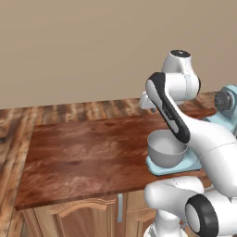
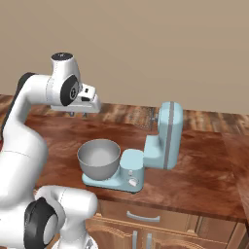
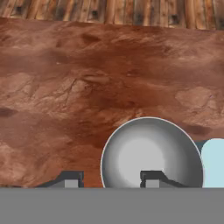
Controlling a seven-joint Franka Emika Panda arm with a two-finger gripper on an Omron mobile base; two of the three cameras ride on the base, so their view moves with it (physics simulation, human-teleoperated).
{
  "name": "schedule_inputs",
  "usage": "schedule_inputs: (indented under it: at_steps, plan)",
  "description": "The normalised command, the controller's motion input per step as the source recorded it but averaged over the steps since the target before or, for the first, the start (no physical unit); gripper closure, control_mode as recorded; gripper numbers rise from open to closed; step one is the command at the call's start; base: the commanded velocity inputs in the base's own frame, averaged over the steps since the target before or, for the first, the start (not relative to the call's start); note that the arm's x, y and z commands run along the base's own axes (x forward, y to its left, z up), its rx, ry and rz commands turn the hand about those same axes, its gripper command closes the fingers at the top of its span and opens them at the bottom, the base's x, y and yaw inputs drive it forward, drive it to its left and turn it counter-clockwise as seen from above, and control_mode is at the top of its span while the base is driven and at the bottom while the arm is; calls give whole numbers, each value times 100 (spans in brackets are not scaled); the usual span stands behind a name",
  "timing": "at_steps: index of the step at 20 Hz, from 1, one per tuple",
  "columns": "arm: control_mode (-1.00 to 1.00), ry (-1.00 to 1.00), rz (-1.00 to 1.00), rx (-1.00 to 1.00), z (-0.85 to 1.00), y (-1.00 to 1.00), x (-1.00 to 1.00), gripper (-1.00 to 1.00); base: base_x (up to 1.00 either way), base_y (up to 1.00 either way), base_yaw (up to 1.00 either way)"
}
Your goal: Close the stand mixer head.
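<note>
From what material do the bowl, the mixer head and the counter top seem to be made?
The bowl looks like brushed metal: grey, with a soft bright sheen inside. The stand mixer head, tilted up, looks like painted metal or plastic: even pale blue, smooth, with a grey stripe; which one, I cannot tell. The counter top looks like polished reddish-brown stone, with cloudy veins.

1. Stand mixer head (image 1: 227, 99): cut by right edge in left base view, only the dark hub end and a bit of blue show.
2. Whisk under the head: can't make it out in right base view.
3. Bowl (image 3: 151, 153): lower part cut off in hand view; arm covers its right side in left base view.
4. Mixer base (image 3: 213, 162): cut by right edge in hand view.
5. Hand (image 2: 78, 114): fingers too small to tell their spacing in right base view.
</note>
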Motion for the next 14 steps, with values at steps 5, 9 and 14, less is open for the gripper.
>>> schedule_inputs:
  at_steps: [5, 9, 14]
  plan:
    - [-100, -4, 0, 1, 1, -30, -50, -100, 0, 0, 0]
    - [-100, -9, 2, 2, 9, -68, -89, -100, 0, 0, 0]
    - [-100, -12, 3, 0, 13, -87, -79, -100, 0, 0, 0]
